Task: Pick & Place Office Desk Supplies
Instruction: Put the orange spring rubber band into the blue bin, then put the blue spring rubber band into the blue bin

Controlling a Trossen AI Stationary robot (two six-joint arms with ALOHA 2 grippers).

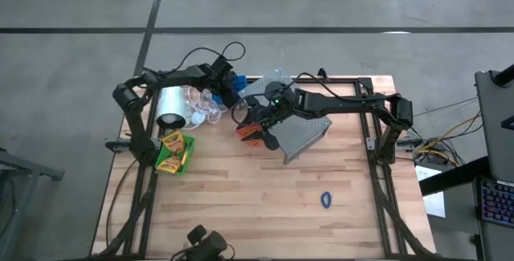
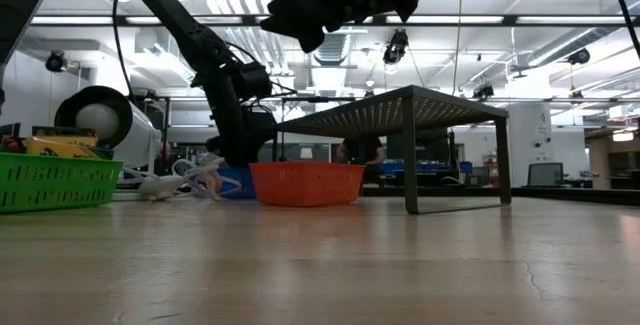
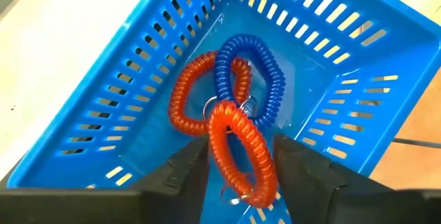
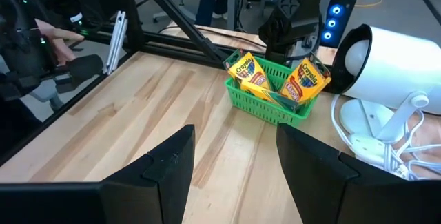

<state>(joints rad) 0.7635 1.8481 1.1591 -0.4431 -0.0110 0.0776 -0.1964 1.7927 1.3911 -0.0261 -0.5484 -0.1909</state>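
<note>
Green plastic marks the leftmost bin (image 1: 185, 155), which holds 2 yellow-and-green crayon boxes (image 4: 275, 78) and sits on the wooden table (image 1: 265, 197), well in front of the left gripper (image 3: 241, 160) and beside the white lamp (image 1: 170, 106) with its white cord (image 1: 202, 108). That left gripper hangs over the blue bin (image 3: 124, 93) at the table's far edge, its 2 fingers spread with a red ring band (image 3: 238, 155) between them; whether they press on the band cannot be told. Just beyond the fingertips, inside the same bin, lie another red ring band (image 3: 189, 93) and a blue ring band (image 3: 265, 72), looped together. Next comes the right gripper (image 4: 234, 162), fingers partly open and empty, poised above the red-orange bin (image 2: 306, 183) beside the grey perforated rack (image 2: 420, 110). Another blue band (image 1: 326, 200) lies on the table well apart from both grippers, toward the near right.
</note>
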